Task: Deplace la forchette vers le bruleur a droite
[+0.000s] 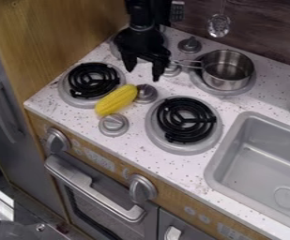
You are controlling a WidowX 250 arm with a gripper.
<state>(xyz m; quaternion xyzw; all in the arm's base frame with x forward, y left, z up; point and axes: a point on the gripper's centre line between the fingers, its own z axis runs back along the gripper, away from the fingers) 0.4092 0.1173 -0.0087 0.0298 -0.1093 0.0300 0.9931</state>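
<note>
Gripper (143,70) hangs over speckled counter (267,89), fingers apart. Front right burner (186,119) sits beside sink (226,149); corn (116,100) (yellow) lies by left burner (93,80). 1 metal pot (226,82) at rear, dark wood wall (273,37) behind.

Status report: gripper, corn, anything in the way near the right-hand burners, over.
Gripper open, above the stove's rear. Corn lying beside the front left burner. Possible obstacle: saucepan on rear right burner.

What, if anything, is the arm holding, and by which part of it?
Nothing is held. The tool hangs over the back of the stove with its fingers spread and nothing between them; the yellow corn lies apart from it.
</note>
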